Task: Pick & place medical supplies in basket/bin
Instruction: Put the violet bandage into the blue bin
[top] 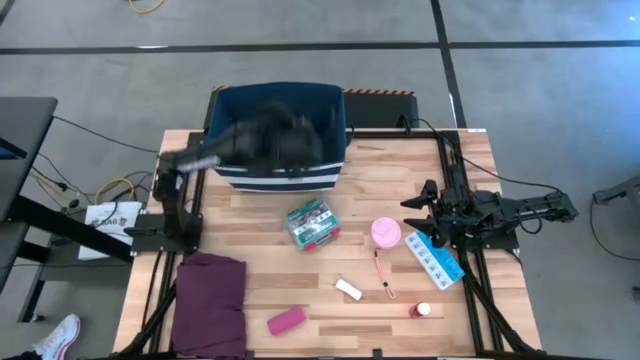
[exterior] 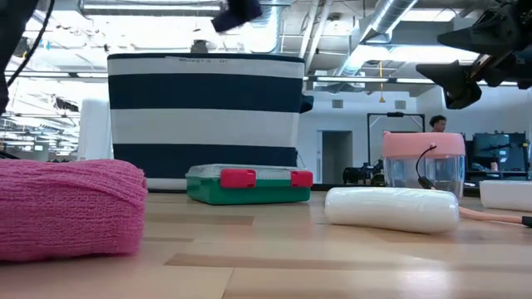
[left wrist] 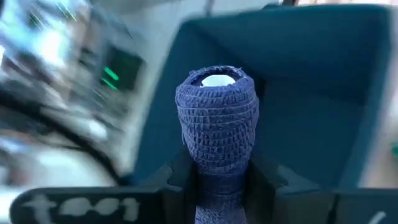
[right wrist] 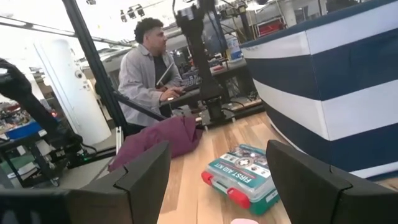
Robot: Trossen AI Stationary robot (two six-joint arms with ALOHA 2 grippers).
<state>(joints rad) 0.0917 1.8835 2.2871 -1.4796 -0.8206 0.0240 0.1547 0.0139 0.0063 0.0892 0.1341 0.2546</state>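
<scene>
Bin [top: 281, 172] first, since it is the biggest thing I see: a tall, soft cloth box, dark navy with white stripes, at the far edge of the wooden table [top: 250, 262]. My left gripper [left wrist: 217, 180] is up over its open top. Its two fingers are pinched narrow on a dark blue roll [left wrist: 216, 118] of bumpy, stretchy wrap with a white core showing at the end. The roll is over the inside of the bin.

Next biggest is the folded purple cloth [top: 211, 302] at the near left corner. My right gripper [top: 424, 212] waits above the right side of the table, fingers spread wide, holding nothing.

The rest lie on the pale plank top:
- a green and red clear packet [top: 311, 223], flat and boxy, in the middle just in front of the bin
- a blue and white pill strip [top: 435, 259], just beside the right gripper
- a pink round tub [top: 386, 233] with a clear lower part
- a magenta roll [top: 286, 320], fuzzy and woven, near the front edge
- a white tube [top: 348, 289]
- a small bottle [top: 421, 310] with a red part, near the right front

Behind the table is a bright room with pipes on the ceiling. A person [right wrist: 146, 68] in a grey shirt stands there.
</scene>
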